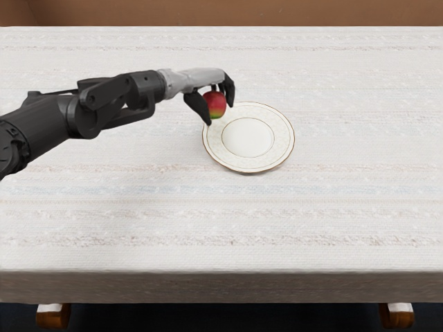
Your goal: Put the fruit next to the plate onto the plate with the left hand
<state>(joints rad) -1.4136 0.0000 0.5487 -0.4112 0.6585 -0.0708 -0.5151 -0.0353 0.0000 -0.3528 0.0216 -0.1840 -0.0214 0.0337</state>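
Red-green fruit (215,104) gripped by left robot hand (211,97).

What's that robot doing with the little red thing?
The left robot hand has its fingers wrapped around a small red fruit. It is holding the fruit right at the upper-left edge of the white plate, which sits on the table. The fruit is not in the middle of the plate yet, and the robot hand has not let go. The other arm is not showing.
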